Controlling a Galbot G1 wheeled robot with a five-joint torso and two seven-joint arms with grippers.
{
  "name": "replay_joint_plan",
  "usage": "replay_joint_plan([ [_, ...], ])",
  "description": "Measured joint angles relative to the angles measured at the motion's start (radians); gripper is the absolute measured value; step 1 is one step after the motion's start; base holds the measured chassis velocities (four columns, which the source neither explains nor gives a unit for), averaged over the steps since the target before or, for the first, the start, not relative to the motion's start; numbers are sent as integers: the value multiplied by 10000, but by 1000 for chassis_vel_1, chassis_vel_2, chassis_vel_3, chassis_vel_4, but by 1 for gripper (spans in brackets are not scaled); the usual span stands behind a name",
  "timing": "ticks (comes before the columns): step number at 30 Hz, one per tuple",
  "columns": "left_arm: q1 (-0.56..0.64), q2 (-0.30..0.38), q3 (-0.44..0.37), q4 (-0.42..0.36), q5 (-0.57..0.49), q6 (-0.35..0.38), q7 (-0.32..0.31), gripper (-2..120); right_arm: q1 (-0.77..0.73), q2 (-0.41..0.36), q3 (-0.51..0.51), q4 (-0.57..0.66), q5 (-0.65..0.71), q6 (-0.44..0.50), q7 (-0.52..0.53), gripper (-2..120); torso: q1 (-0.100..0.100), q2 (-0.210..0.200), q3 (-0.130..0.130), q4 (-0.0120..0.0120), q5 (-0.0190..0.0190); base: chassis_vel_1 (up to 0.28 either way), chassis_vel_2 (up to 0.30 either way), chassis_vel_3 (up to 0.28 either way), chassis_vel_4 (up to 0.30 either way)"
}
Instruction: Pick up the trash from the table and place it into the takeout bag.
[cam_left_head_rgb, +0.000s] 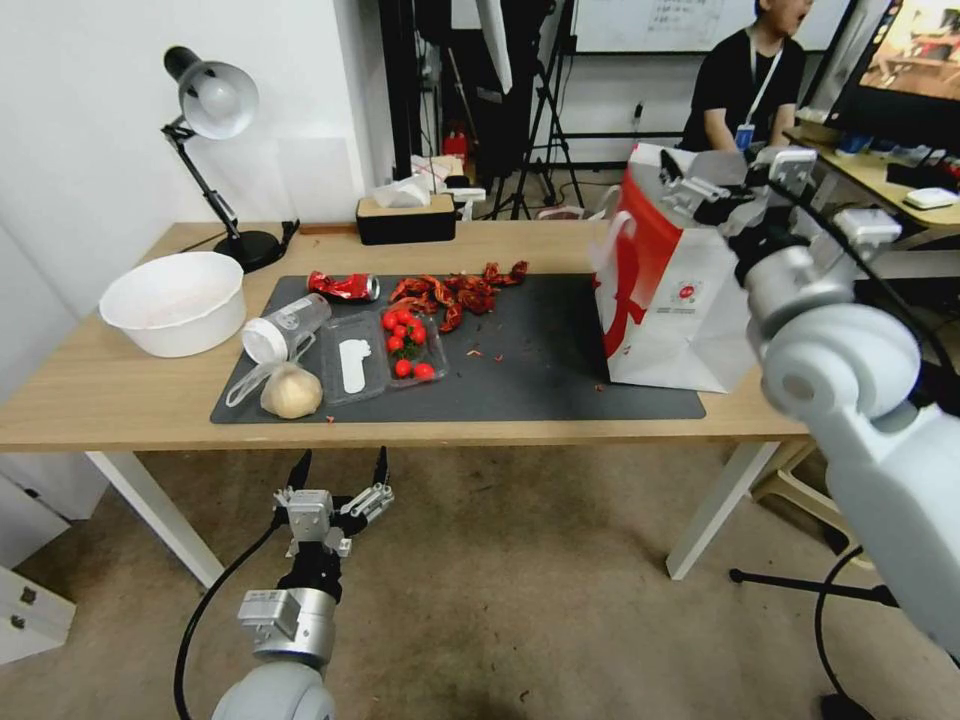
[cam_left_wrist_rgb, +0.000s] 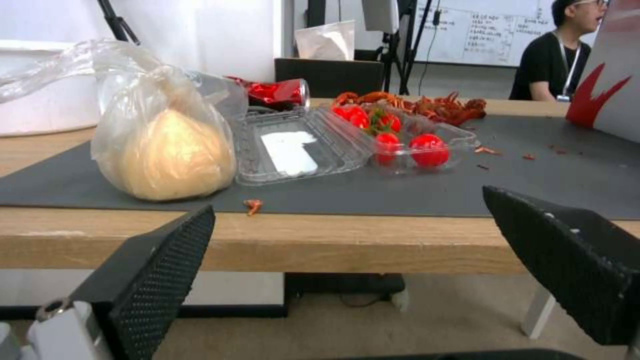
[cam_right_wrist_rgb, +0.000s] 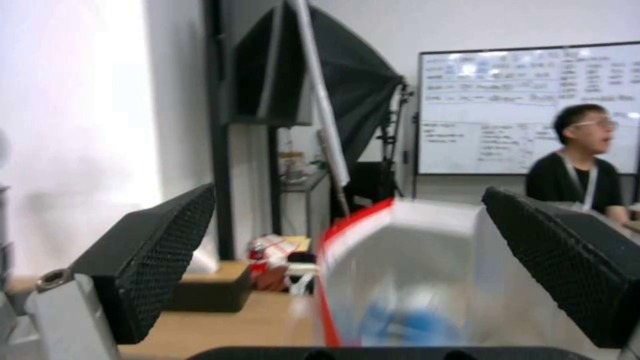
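Right tool (cam_left_head_rgb: 722, 190) gapes above takeout bag (cam_left_head_rgb: 672, 290), holding nothing.

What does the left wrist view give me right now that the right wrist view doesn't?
Left wrist alone: the open left pincer low before the table edge, facing the bagged beige lump, the clear tray of tomatoes and the crushed red can. Right wrist alone: the open right pincer above the takeout bag mouth, something blue blurred inside. Both: the bag's red-and-white paper.

Left tool (cam_left_head_rgb: 340, 468) low, fingers spread, right tool (cam_left_head_rgb: 722, 172) raised, fingers spread
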Motion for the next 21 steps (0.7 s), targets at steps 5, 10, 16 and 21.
replay_joint_plan([
  [5, -52, 107, -19, 116, -70, -130, -16, 100, -2429, 361, 459, 1024, -1751, 1479, -372, 100, -2, 1, -1, -3, 1, 0, 0, 0, 0],
  [10, -156, 229, 2, 141, -147, -149, -15, 100, -4896, 900, 1074, 1518, -3119, 3028, -851, 100, -3, 1, -1, -5, 0, 0, 0, 0, 0],
  [16, -223, 310, 3, 141, -213, -149, 28, 100, -6086, 1426, 1364, 871, -3937, 4692, -1576, 100, -3, 1, -1, -2, 2, 0, 0, 0, 0],
  [21, -337, 329, 19, 281, -228, -181, 57, 100, -6693, 2084, 1244, 39, -4128, 5848, -2128, 100, -3, 1, 0, -3, 1, 0, 0, 0, 0],
])
